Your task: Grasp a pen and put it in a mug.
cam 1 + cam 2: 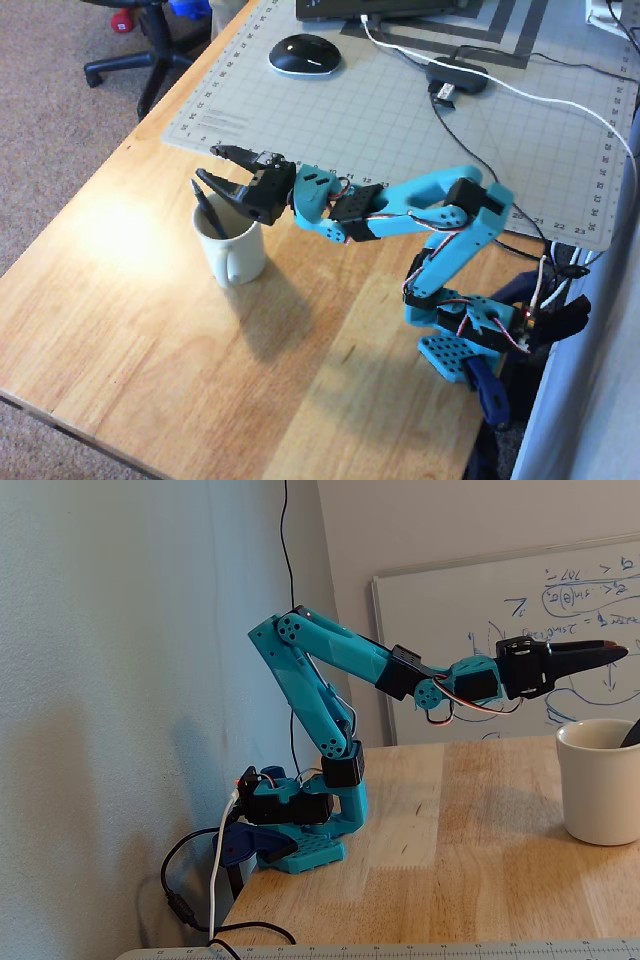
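Note:
The cream-white mug stands on the wooden table, left of the arm in the overhead view; it also shows at the right edge of the fixed view. The dark pen stands in the mug, leaning with its upper end out over the far-left rim. Only a dark end of the pen shows in the fixed view. My gripper hovers just above the mug's far rim with its jaws apart and nothing between them. In the fixed view the gripper is level, above the mug.
A grey cutting mat covers the far part of the table, with a black mouse, a USB hub and a white cable on it. The arm's base is clamped at the right edge. The table's left edge runs diagonally.

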